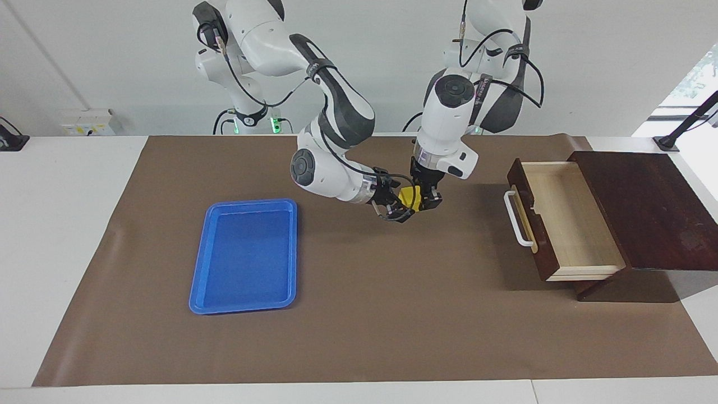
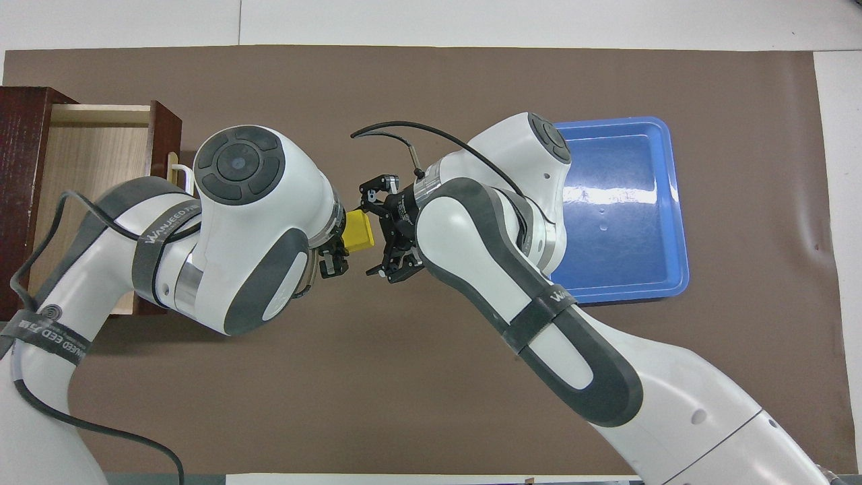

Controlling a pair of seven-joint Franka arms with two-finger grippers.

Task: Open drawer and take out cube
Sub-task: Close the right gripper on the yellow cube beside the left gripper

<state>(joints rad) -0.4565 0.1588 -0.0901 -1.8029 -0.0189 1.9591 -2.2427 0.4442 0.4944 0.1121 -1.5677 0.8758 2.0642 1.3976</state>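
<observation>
Left tool up over the middle of the brown mat on the tabletop, clamped on the yellow cube, pointing down. Right tool level with it, coming in sideways, fingers spread apart around the cube's free side; contact impossible to tell. Drawer pulled out of its dark wooden box at the left arm's end, white loop handle facing the mat's middle. Blue tray lying flat toward the right arm's end.
</observation>
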